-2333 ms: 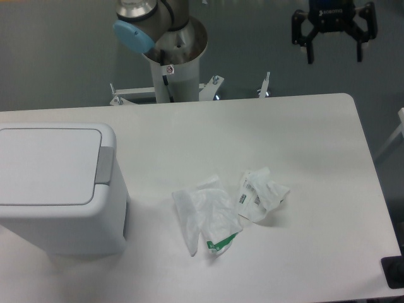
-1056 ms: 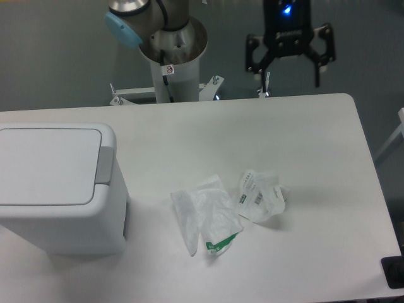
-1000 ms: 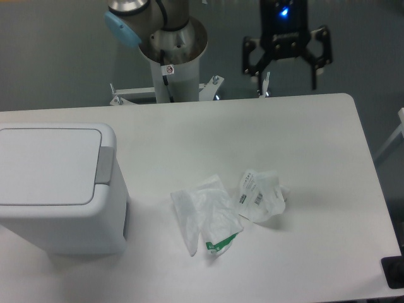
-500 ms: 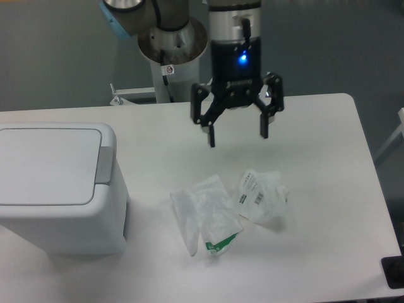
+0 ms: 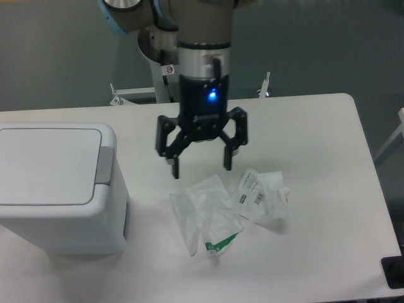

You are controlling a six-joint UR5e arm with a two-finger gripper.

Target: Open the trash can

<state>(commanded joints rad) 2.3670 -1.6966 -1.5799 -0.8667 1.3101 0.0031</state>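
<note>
The trash can [image 5: 57, 186] is a boxy white bin at the left of the table, its flat lid down and a grey button strip [image 5: 105, 165] along the lid's right edge. My gripper [image 5: 201, 170] hangs open over the middle of the table, fingers pointing down, with nothing between them. It is to the right of the bin, well apart from it, high above the table.
Two crumpled clear plastic wrappers lie right of centre, one with a green strip [image 5: 219, 243], one with a printed label [image 5: 252, 196]. The arm's base post [image 5: 170, 69] stands behind the table's back edge. A dark object [image 5: 394, 273] sits at the front right corner.
The gripper has swept from the far right, behind the table, leftward and forward over the table's middle. It stayed open. The bin and wrappers have not moved.
</note>
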